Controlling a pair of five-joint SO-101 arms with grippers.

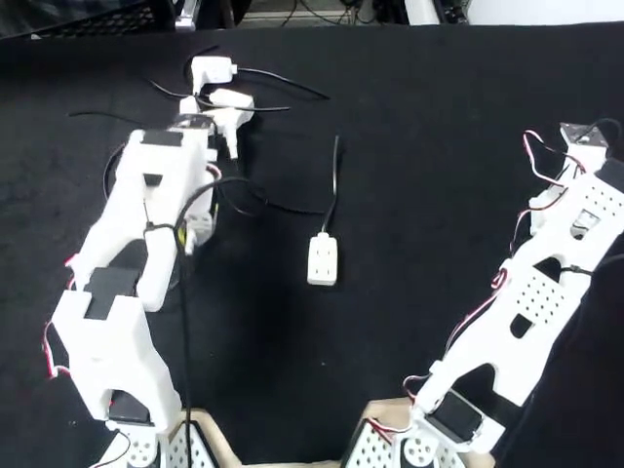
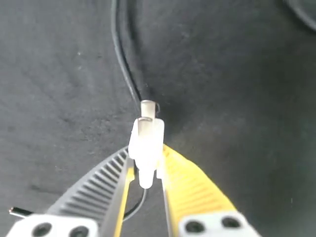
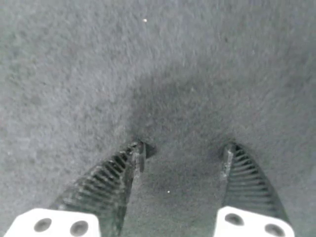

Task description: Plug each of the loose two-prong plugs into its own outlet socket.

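In the high view, the outlet socket [image 1: 323,258] lay at centre frame on the black mat [image 1: 419,146], with two loose plugs [image 1: 213,70] at upper left.

In the left wrist view, the left gripper [image 2: 146,160] was clenched on a white plug [image 2: 146,140] at mid-frame, prongs pointing away. The prongs probably needed squaring to the socket's slots before pushing.

In the right wrist view, the right gripper [image 3: 183,150] stood released over bare mat. It could perhaps brace the socket.

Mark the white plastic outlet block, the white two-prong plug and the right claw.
white rectangular plastic outlet block [image 1: 323,259]: high view, centre of its face.
white two-prong plastic plug [image 2: 146,143]: left wrist view, its body.
right claw [image 3: 184,149]: right wrist view, midway between fingertips.
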